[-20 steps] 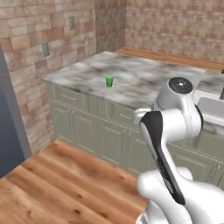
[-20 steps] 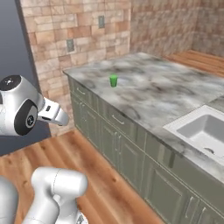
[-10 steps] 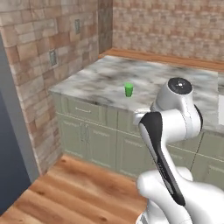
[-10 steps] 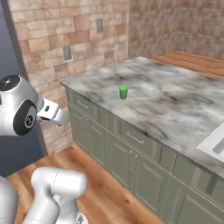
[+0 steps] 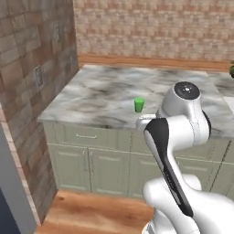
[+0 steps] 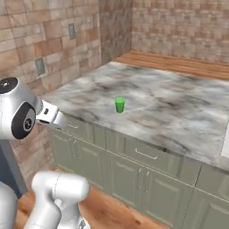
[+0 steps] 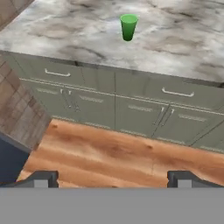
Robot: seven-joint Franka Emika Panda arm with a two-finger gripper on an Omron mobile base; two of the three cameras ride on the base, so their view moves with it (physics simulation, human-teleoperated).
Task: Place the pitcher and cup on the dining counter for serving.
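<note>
The cup [image 5: 139, 104] [image 6: 119, 104] [image 7: 128, 26] stands alone on the marbled worktop [image 5: 100, 93]. The pincer [image 7: 113, 179] is wide apart, holding nothing.

The cup [image 5: 139, 104] [image 6: 119, 104] [image 7: 128, 27] is a small, plain, bright green tumbler, slightly wider at the rim. It stands upright and alone on the marbled grey-white bench [image 5: 100, 96] [image 6: 179, 112] [image 7: 65, 30], set back from the near edge above the grey-green cabinet fronts.
</note>
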